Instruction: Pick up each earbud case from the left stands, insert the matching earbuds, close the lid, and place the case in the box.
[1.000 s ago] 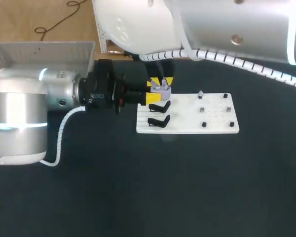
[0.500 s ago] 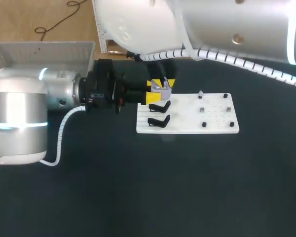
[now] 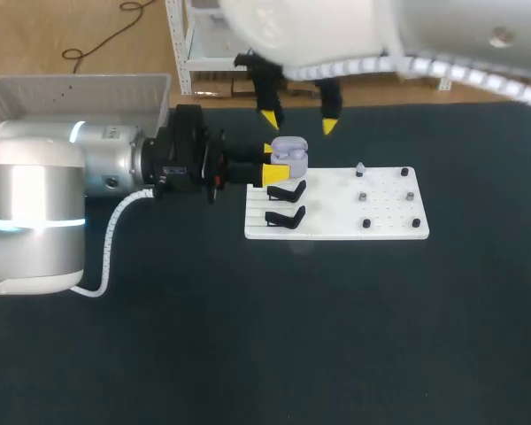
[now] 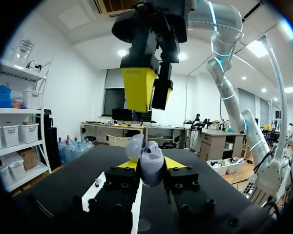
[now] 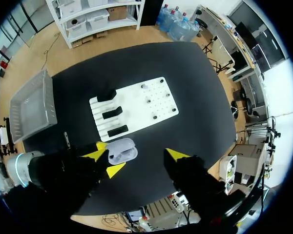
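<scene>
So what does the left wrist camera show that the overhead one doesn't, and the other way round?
Only the left wrist camera shows the purple case close up from the side, with a yellow fingertip pressed against each side of it. Only the overhead camera shows the grey box at the far left and two bare black stands on the white board. Both show the left gripper holding the case and the right gripper open above it.
</scene>
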### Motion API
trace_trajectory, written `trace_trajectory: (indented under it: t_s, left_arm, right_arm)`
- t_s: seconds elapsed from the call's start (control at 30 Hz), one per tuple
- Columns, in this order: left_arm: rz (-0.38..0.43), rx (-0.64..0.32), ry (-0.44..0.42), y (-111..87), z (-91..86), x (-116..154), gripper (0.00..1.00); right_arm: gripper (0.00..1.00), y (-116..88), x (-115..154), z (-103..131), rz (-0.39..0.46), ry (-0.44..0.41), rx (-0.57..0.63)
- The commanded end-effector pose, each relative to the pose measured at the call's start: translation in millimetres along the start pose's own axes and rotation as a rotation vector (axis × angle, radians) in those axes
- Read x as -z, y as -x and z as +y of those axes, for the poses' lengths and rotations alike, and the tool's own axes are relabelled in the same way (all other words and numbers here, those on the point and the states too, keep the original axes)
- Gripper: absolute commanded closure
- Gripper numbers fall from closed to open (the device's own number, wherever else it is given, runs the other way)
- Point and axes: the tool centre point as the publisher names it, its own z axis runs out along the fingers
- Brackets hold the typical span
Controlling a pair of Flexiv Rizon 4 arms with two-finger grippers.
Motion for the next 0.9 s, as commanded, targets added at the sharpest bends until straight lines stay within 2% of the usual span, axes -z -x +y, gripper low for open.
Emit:
trace_trajectory:
  t_s: [0.03, 0.07, 0.13, 0.2, 0.3, 0.37, 0.47, 0.6, 0.73, 0.9]
  left_arm:
    - [-0.001, -0.001, 0.005, -0.1, -1.4, -0.3, 1.00]
    - [-0.001, -0.001, 0.005, -0.1, -1.4, -0.3, 1.00]
    - [-0.001, -0.001, 0.005, -0.1, -1.4, -0.3, 1.00]
    - [-0.001, -0.001, 0.005, -0.1, -1.4, -0.3, 1.00]
    - [-0.001, -0.001, 0.005, -0.1, -1.4, -0.3, 1.00]
    - [-0.001, -0.001, 0.005, -0.1, -1.4, -0.3, 1.00]
    - [-0.001, -0.001, 0.005, -0.1, -1.4, -0.3, 1.00]
    - [-0.001, -0.001, 0.005, -0.1, -1.4, -0.3, 1.00]
    - [-0.001, -0.001, 0.005, -0.1, -1.4, -0.3, 1.00]
    - [-0.001, -0.001, 0.005, -0.1, -1.4, -0.3, 1.00]
  right_arm:
    - [0.00, -2.2, 0.1, -30.2, -0.075, 0.192, -0.010]
    - [0.00, -0.4, 0.0, -31.4, -0.101, 0.223, 0.006]
    - [0.00, 4.4, 0.2, -33.7, -0.142, 0.341, 0.025]
    - [0.00, 10.5, -3.6, -37.2, -0.236, 0.379, 0.053]
    - [0.00, 18.1, -12.7, -41.1, -0.309, 0.441, 0.095]
    - [0.00, 25.2, -18.3, -44.7, -0.324, 0.494, 0.089]
    - [0.11, 40.7, -27.1, -52.8, -0.283, 0.577, 0.069]
    - [0.16, 61.8, -41.0, -65.5, -0.240, 0.658, 0.046]
    - [0.15, 77.8, -55.5, -70.1, -0.185, 0.697, 0.072]
    - [0.19, 90.7, -78.8, -63.2, -0.131, 0.666, 0.168]
